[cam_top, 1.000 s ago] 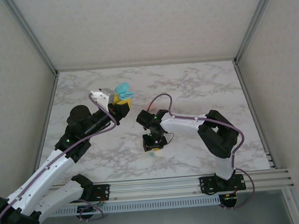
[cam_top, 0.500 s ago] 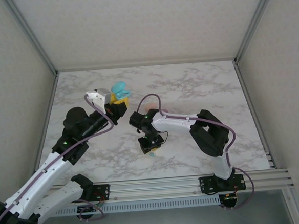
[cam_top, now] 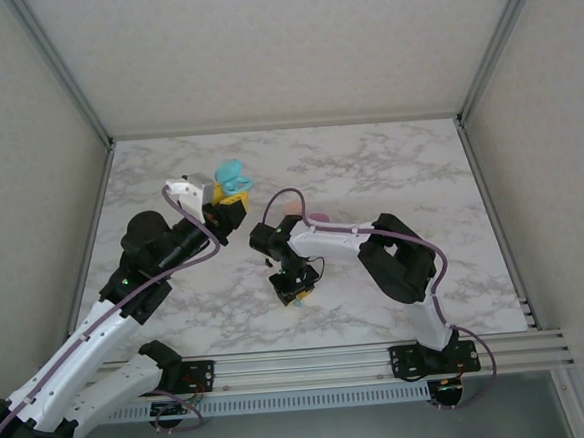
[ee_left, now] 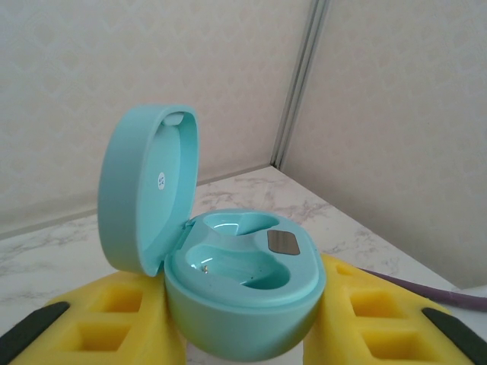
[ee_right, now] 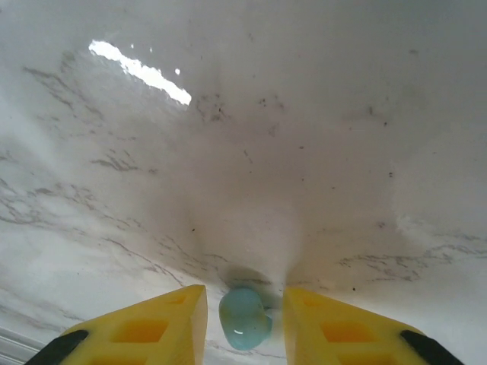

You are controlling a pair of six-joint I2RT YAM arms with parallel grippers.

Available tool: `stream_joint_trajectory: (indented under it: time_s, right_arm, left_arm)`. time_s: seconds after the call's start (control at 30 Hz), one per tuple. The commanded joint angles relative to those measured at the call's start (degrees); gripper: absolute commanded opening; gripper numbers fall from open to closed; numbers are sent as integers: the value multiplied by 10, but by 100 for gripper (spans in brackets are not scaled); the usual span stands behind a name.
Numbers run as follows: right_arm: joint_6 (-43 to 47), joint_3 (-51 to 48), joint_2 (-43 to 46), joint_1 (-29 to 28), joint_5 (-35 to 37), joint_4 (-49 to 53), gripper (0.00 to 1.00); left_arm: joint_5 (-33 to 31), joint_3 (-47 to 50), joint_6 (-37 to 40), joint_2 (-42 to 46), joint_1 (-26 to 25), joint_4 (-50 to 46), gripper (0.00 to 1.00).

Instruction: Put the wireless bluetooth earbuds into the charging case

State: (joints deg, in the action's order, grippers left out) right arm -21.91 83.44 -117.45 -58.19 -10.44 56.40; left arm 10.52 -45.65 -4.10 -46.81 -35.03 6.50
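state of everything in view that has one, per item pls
charging case: held off the table, lid open, both wells empty
earbud: teal, lying on the table, not gripped
left gripper: shut on charging case
right gripper: open, straddling the earbud, gap each side

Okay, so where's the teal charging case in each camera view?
Top external: teal charging case, lid open, in the left gripper, upper left of centre.
Left wrist: bottom centre, clamped between the yellow fingers.
Right wrist: a teal earbud lies on the marble table here instead.
Shared landmark: that marble table, in all three.
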Motion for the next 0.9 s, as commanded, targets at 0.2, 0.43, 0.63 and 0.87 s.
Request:
stream_joint_trajectory:
  time_s: [0.2,0.43,0.63,0.87]
  right_arm:
    - [15,17,-26,-11,9,34,30]
    - [-13,11,-8,-12,37,21,23]
    - [-59,-44,82,21,20,-37,17]
    - [-124,-192,321,175,-247,-244,17]
  left_arm:
    - [-7,-7,8,7,3,4,31]
    - [-7,-8,8,5,3,4,31]
    - [-6,-13,9,-2,3,6,31]
    - [-3,-16,19,-17,7,5,30]
